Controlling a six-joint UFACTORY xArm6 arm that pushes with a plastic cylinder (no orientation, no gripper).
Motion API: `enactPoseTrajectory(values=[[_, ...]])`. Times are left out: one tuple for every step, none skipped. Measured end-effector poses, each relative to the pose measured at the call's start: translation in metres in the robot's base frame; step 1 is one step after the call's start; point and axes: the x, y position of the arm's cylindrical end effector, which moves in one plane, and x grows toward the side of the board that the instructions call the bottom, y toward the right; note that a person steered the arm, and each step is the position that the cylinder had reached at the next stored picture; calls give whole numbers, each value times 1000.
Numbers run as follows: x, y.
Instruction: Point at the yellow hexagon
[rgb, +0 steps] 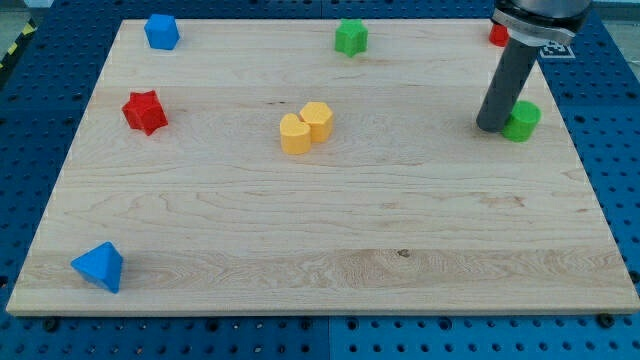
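The yellow hexagon (318, 120) sits near the middle of the wooden board (330, 230), touching a second yellow block (295, 134) at its lower left. My rod comes down from the view's top right; my tip (492, 127) rests on the board far to the right of the yellow hexagon. The tip is right beside a green block (521, 121), touching or almost touching its left side.
A blue block (161, 32) is at top left, a green star-like block (351, 37) at top centre, a red block (498, 35) partly hidden behind the rod, a red star (145, 111) at left, a blue triangular block (99, 267) at bottom left.
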Motion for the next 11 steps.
enactPoseTrajectory(values=[[0,14],[0,15],[0,-8],[0,-43],[0,-45],[-1,-45],[-2,-45],[-4,-45],[-5,-45],[-5,-45],[-19,-62]])
